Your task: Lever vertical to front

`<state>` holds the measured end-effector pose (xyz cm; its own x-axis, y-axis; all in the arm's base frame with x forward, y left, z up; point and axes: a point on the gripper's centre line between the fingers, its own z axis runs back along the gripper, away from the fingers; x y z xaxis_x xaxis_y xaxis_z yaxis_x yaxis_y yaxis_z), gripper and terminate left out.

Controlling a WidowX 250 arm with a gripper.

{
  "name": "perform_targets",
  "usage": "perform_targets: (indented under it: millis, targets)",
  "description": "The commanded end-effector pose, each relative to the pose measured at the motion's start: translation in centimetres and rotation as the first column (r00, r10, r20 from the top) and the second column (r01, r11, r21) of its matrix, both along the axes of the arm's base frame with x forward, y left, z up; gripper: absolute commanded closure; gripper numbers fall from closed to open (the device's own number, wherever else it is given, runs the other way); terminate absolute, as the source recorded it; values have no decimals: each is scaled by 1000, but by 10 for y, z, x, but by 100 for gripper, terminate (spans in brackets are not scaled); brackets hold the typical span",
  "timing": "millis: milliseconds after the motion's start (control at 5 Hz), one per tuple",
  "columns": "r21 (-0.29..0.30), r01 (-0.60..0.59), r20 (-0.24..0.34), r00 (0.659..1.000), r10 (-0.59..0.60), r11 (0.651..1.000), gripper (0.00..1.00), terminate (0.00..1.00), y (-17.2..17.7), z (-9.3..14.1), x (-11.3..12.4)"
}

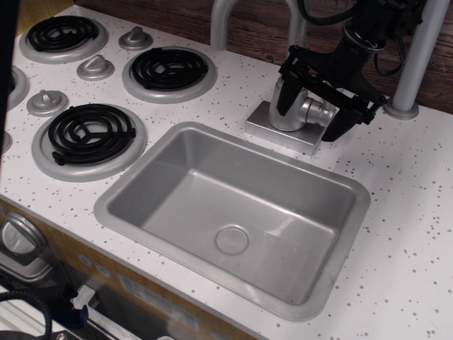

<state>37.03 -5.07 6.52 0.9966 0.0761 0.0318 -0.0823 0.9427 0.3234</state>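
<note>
The tap's cylindrical body stands on a silver base plate behind the sink. The lever shows as a short rounded silver-grey stub sticking out to the right of the body; most of its paddle is hidden by the gripper. My black gripper comes down from the upper right and straddles the lever. One finger is in front of the body, the other finger is right of the stub. The jaws stand wide apart. I cannot tell whether a finger touches the lever.
The curved silver spout rises at the back and leaves the frame. A grey post stands at the back right. Three black coil burners and cone-shaped knobs fill the left of the white speckled counter.
</note>
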Motion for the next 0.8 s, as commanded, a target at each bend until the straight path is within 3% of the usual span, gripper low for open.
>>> perform_targets:
  millis: [0,200,400,600]
  targets:
    - [0,0,0,1000,0,1000,0,0,0,0,0]
    - [39,21,100,995,-25,999,0,0,-6,9,5]
    - [50,40,133,990,-46,998,0,0,-10,18,12]
    - [69,61,130,989,-69,996,0,0,-12,31,24]
